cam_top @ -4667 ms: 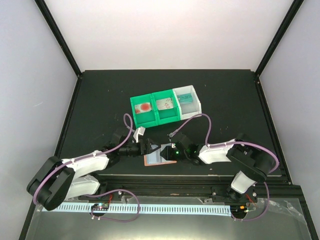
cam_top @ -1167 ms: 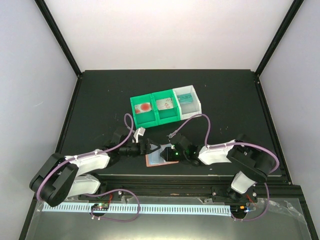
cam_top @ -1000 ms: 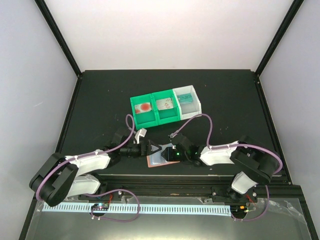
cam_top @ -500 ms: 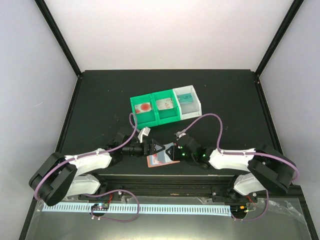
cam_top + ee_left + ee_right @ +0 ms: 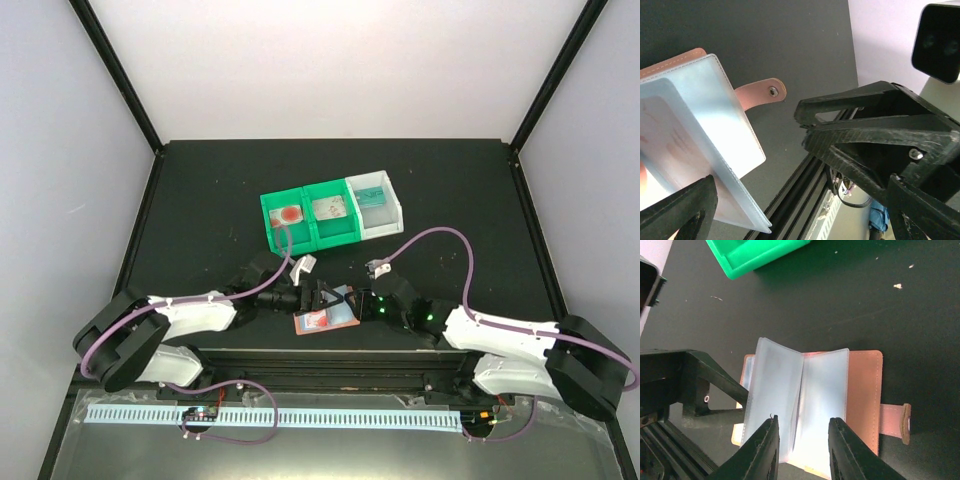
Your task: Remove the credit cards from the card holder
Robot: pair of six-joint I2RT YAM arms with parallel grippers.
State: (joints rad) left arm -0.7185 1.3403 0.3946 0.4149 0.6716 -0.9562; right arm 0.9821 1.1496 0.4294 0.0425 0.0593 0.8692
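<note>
The card holder (image 5: 325, 316) lies open on the black table near the front edge. Its pale blue pockets (image 5: 800, 400) are fanned out over salmon leather, and the tab (image 5: 900, 422) points to the right. Faint reddish marks show through one pocket (image 5: 670, 145). My right gripper (image 5: 802, 421) is open just above the pockets, a finger on each side of the fold. My left gripper (image 5: 801, 182) is wide open on the other side of the holder, with one finger (image 5: 680, 210) at the edge of a pocket. Three credit cards lie in the trays: red-marked (image 5: 290, 214), pale (image 5: 329, 208) and teal (image 5: 375, 197).
Two green trays (image 5: 302, 232) and a white tray (image 5: 392, 212) stand in a row behind the holder. The table's front rail (image 5: 805, 185) runs close beside the holder. The two grippers face each other only a few centimetres apart.
My right jaws have opened wider and that arm has stretched out to the right. My left gripper has moved right over the holder's edge. The holder has shifted and turned a little.
</note>
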